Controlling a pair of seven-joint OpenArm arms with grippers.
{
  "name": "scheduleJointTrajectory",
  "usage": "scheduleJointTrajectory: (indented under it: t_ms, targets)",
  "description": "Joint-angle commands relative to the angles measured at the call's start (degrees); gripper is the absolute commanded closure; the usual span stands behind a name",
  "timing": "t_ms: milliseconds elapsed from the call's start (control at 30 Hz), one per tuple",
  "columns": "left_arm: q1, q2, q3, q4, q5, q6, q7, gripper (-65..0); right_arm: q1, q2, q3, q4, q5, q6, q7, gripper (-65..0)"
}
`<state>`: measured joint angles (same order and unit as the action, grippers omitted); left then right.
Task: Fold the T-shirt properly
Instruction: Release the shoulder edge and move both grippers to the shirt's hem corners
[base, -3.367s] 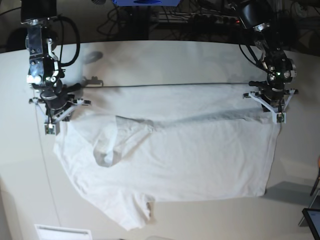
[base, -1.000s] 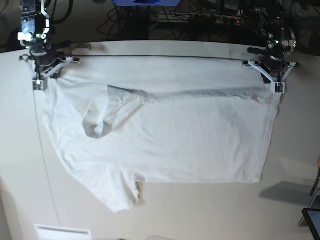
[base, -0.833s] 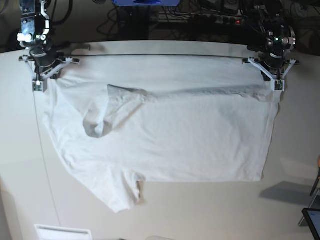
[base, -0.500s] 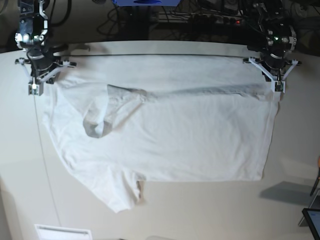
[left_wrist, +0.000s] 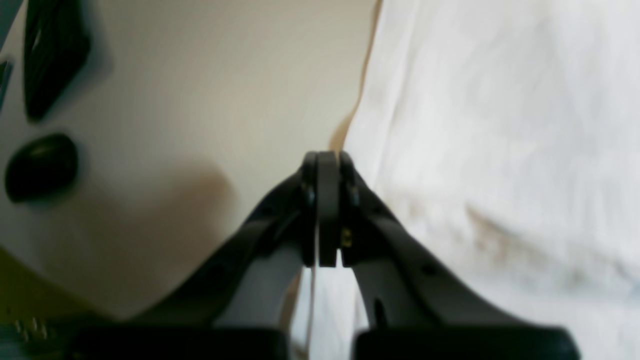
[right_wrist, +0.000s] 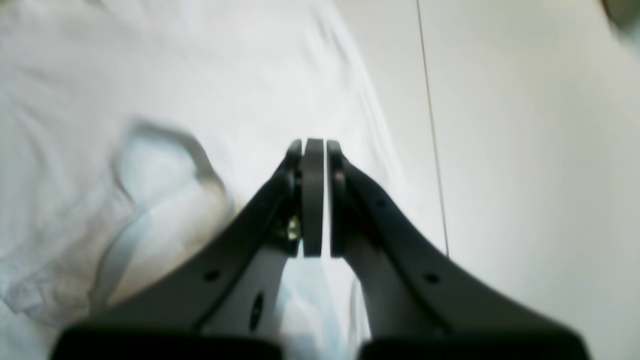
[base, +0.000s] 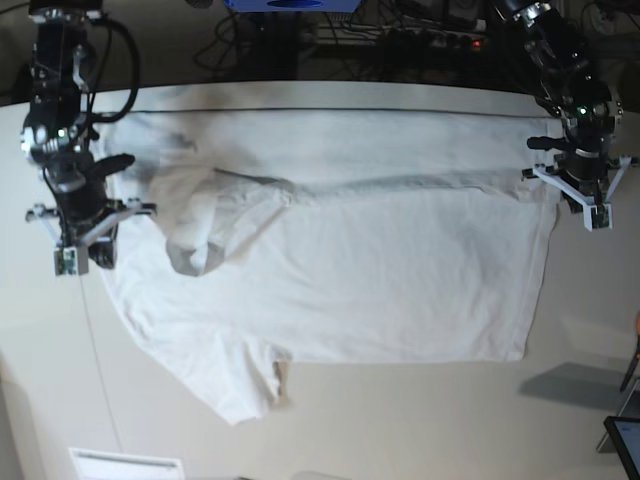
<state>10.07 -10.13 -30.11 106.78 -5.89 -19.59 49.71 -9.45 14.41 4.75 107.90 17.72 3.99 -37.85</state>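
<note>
Both pincers have their jaws pressed together on nothing: the left gripper (base: 590, 205) sits just off one edge of the white T-shirt (base: 340, 270), the right gripper (base: 75, 245) beside the opposite one. That shirt lies spread across the pale table (base: 430, 430), collar rumpled.

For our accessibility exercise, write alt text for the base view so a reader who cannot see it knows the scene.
A wrinkled white T-shirt lies spread across a pale table, neckline toward the view's left. The right gripper and the left gripper, both shut, hang at opposite side edges of the shirt.
</note>
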Motion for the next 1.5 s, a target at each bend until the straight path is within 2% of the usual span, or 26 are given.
scheduleJointTrajectory:
  t_ms: [0, 67, 233, 367, 533, 567, 633, 700, 833, 933, 1000, 1100, 1333, 1467]
  targets:
    - [-2.2, -1.4, -0.3, -0.6, 0.4, 0.6, -1.3, 0.0, 3.3, -0.5, 0.4, -2.0, -0.4, 0.6, 1.1, -2.3]
    - [-5.3, -2.7, -0.3, -3.3, 0.5, 0.6, -1.3, 0.0, 8.4, -1.4, 0.5, -7.9, -0.4, 2.6, 1.0, -2.3]
    - [-11.2, -4.9, -0.3, -10.7, 0.5, 0.6, -1.7, 0.0, 18.6, -1.6, 0.1, -22.6, -0.4, 2.9, 1.0, -2.8]
    - [-14.2, -6.4, -0.3, -15.7, 0.5, 0.6, -1.8, 0.0, 25.2, -1.4, 0.4, -31.4, -0.4, 3.0, 1.4, -9.4]
    - [-15.6, -6.5, -0.3, -17.3, 0.5, 0.6, -1.8, 0.0, 34.6, 0.0, 0.4, -43.0, -0.4, 3.5, 1.5, -16.5]
    - [-15.6, -6.5, -0.3, -17.6, 0.5, 0.6, -1.8, 0.0, 36.3, 0.2, 0.4, -45.3, -0.4, 4.7, 1.5, -18.3]
    - [-15.7, -6.5, -0.3, -17.6, 0.5, 0.6, -1.8, 0.0, 39.9, 0.3, 0.5, -50.4, -0.4, 9.4, 1.4, -22.3]
    - [-15.7, -6.8, -0.3, -17.6, 0.5, 0.6, -1.8, 0.0, 42.9, 0.3, 0.6, -56.0, -0.4, 13.9, 1.4, -30.2]
    - [-15.7, -6.8, -0.3, -17.6, 0.5, 0.6, -1.8, 0.0, 45.4, 0.0, 6.1, -63.5, -0.4, 19.7, 1.5, -48.8]
    - [-15.7, -6.8, -0.3, -17.6, 0.5, 0.6, -1.8, 0.0, 45.5, -0.1, 10.4, -64.7, -0.4, 22.8, 1.6, -56.4]
    - [-15.7, -6.9, -0.3, -17.6, 0.5, 0.6, -1.8, 0.0, 45.5, -0.1, 12.1, -65.4, -0.4, 24.5, 1.6, -56.7]
    - [-15.7, -6.9, -0.3, -17.7, 0.5, 0.6, -1.8, 0.0, 45.5, 0.3, 12.5, -68.4, -0.4, 25.3, 3.4, -56.7]
    - [-15.7, -6.9, -0.3, -17.7, 0.5, 0.6, -1.8, 0.0, 45.5, -0.2, 12.5, -74.1, -0.4, 25.6, 5.2, -56.7]
    - [-15.7, -6.9, -0.3, -17.7, 0.5, 0.6, -1.8, 0.0, 45.2, -1.7, 12.5, -74.4, -0.5, 25.6, 5.2, -55.0]
